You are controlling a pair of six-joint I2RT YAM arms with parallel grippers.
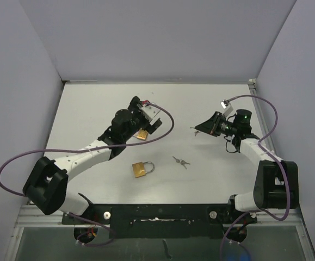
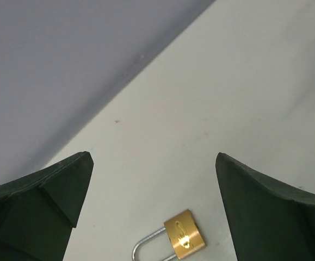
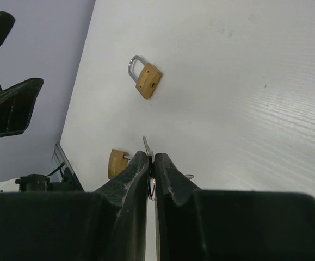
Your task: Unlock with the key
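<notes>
Nearest the arm bases, at the lower centre of the top view, a near padlock (image 1: 140, 170) and some loose keys (image 1: 181, 162) are lying on the desk (image 1: 92, 109), and neither is being touched by an arm

Further up that view, left of centre, the far padlock (image 1: 141, 135) is lying flat just beneath the left gripper (image 1: 145, 115), which is being held above it, spread wide and grasping nothing. In the left wrist view this padlock is being framed at the bottom edge, between the two fingers (image 2: 43, 201) and clear of both. Its long axis is running from the shackle (image 2: 146, 247) at lower left to the brass body at the right, nearly along the line on which the fingers are being closed. The left arm is judged much the nearer, and a turn of the wrist before the descent is probably being called for, so that the body is being pinched across its width

At the right of the top view, about level with that padlock and well apart from it, the right gripper (image 1: 198, 129) is being held clenched on the key (image 3: 146, 144), its blade sticking out past the fingertips. In the right wrist view the blade is being pointed up the frame, roughly towards the far padlock, whose body end is facing the key while the shackle is pointing away
</notes>
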